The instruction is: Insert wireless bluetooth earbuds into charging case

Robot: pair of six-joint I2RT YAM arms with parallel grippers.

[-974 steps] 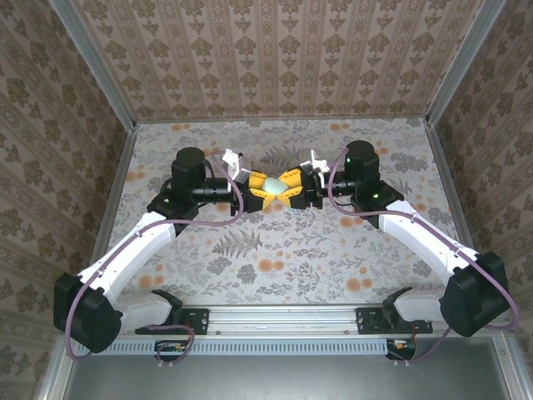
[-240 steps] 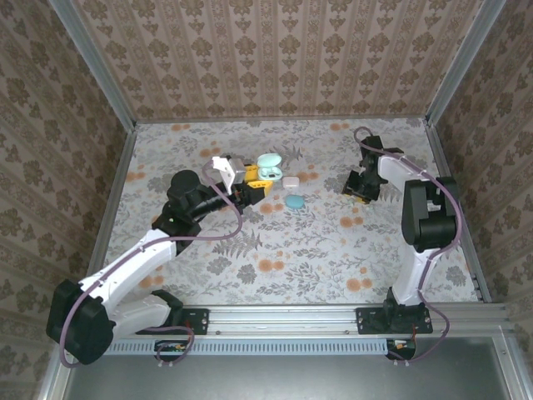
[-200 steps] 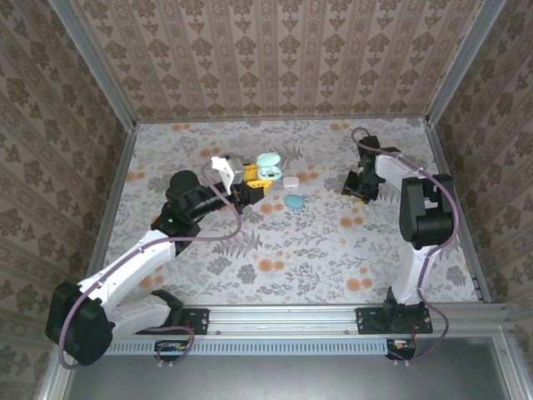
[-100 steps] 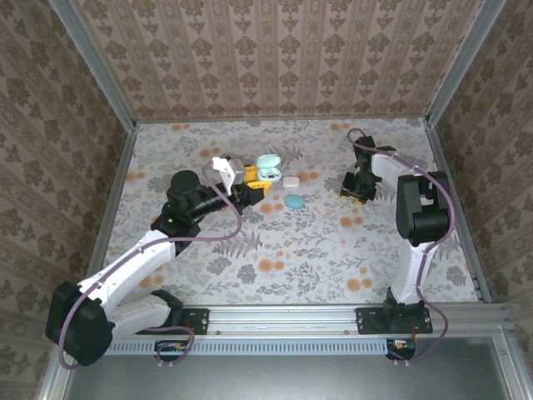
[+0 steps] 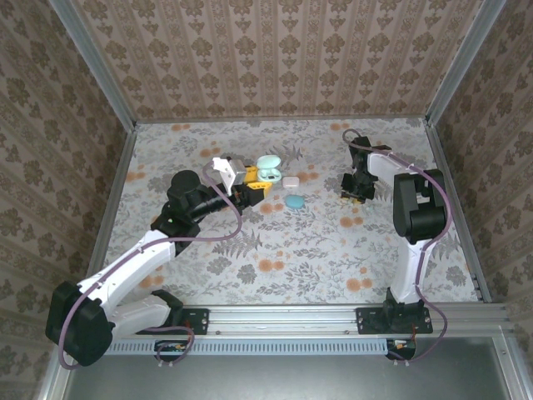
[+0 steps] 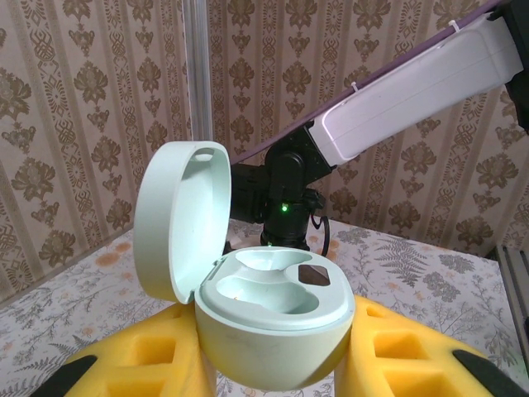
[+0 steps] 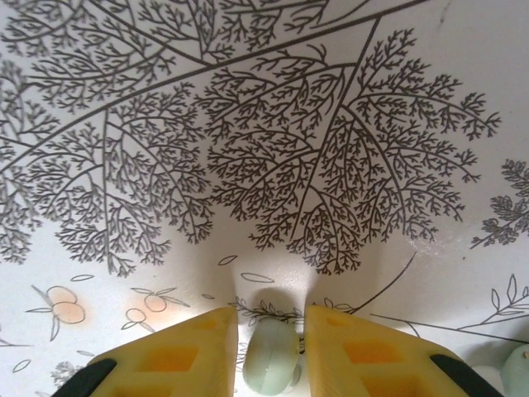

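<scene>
My left gripper (image 5: 258, 182) is shut on the pale teal charging case (image 5: 266, 169), held up left of the table's middle. In the left wrist view the case (image 6: 273, 318) sits between the yellow fingers (image 6: 405, 356) with its lid (image 6: 178, 215) swung open; both wells look empty. My right gripper (image 5: 354, 192) points down at the table at the right. Its yellow pads (image 7: 198, 347) have closed in on a small pale green earbud (image 7: 271, 364) lying on the cloth. A second small pale green rounded bit (image 7: 517, 372) pokes in at the bottom right edge.
A small white rounded-square item (image 5: 291, 181) and a teal oval piece (image 5: 295, 201) lie on the floral cloth just right of the held case. Patterned walls close in the table on three sides, with metal posts (image 5: 125, 142) at the corners.
The right gripper's jaws have narrowed round the earbud and that arm has shifted slightly left. The left arm and the open case have stayed still.
</scene>
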